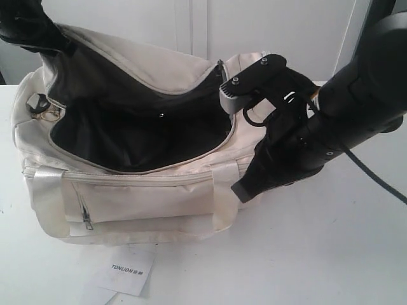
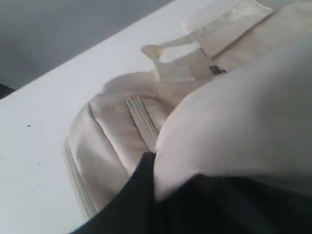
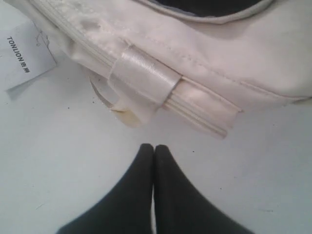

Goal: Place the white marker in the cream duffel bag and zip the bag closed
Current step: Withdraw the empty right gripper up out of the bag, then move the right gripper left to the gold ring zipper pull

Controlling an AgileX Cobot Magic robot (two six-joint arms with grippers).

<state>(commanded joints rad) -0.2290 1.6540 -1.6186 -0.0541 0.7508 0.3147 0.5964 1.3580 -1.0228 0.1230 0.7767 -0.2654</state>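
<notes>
Cream duffel bag [image 1: 146,190] sits on the white table [image 1: 318,254], mouth gaping, dark lining showing. White marker: not seen in any view.

Bag looks soft, light and floppy. It would likely buckle under a zip pull, so brace the cloth and take the slider.

Right gripper [image 3: 154,147]: tips pressed together, empty, just beside the bag's end. Left arm [image 1: 28,28] is at the raised flap; its gripper is closed, but whether it holds anything cannot be told.

The exterior view best shows the open mouth. The right wrist view gives the paper tag [image 3: 27,56] close up.
</notes>
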